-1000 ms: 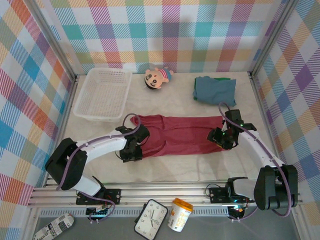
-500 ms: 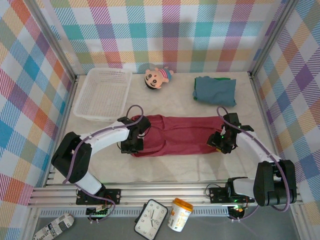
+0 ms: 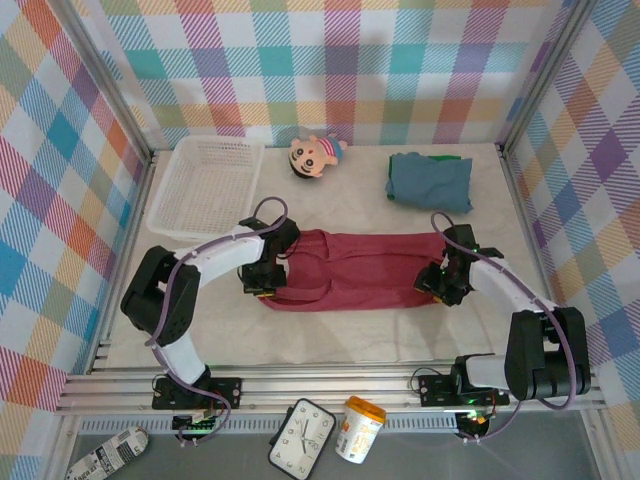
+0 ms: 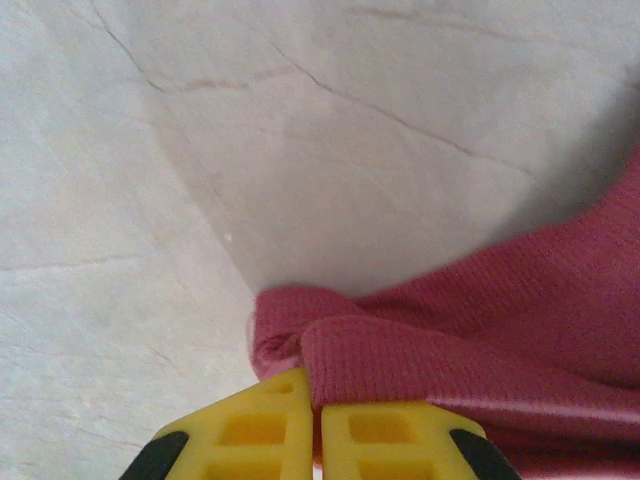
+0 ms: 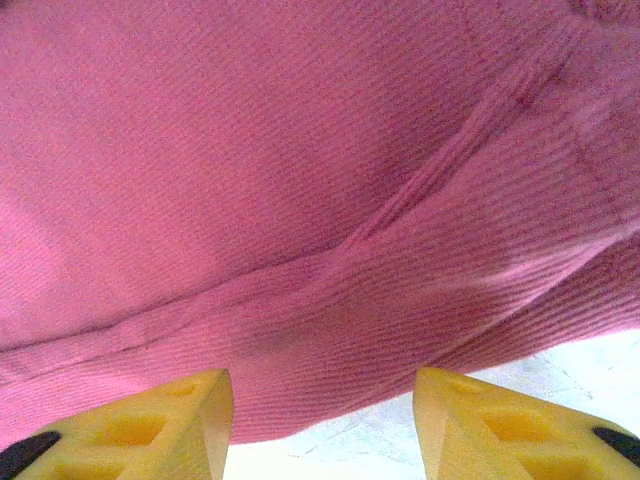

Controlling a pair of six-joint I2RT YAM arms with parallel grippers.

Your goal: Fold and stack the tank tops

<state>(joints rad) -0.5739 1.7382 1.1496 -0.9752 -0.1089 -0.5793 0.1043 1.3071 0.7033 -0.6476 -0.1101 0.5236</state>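
Between both jaws: dark red tank top (image 3: 350, 272), flat on bench (image 3: 330, 335), long axis running from one pair to the other. Left jaws pinched shut on its end fold; right jaws spread wide over the opposite end. Blue-grey tank top (image 3: 430, 182) lies beyond right jaws.

A: What is in the middle of the pale table (image 3: 350, 335)?

B: A dark red cloth tank top (image 3: 355, 272). It lies flat and stretches from left to right. The left gripper (image 3: 262, 285) is at its left end. The right gripper (image 3: 437, 285) is at its right end.

A: What is along the far edge?

B: A white plastic mesh basket (image 3: 200, 234) sits by the far left corner. A small doll with a big head (image 3: 315, 157) lies just beside it. By the far right corner, a folded blue-grey tank top (image 3: 430, 182) lies on a bright green tank top (image 3: 445, 157).
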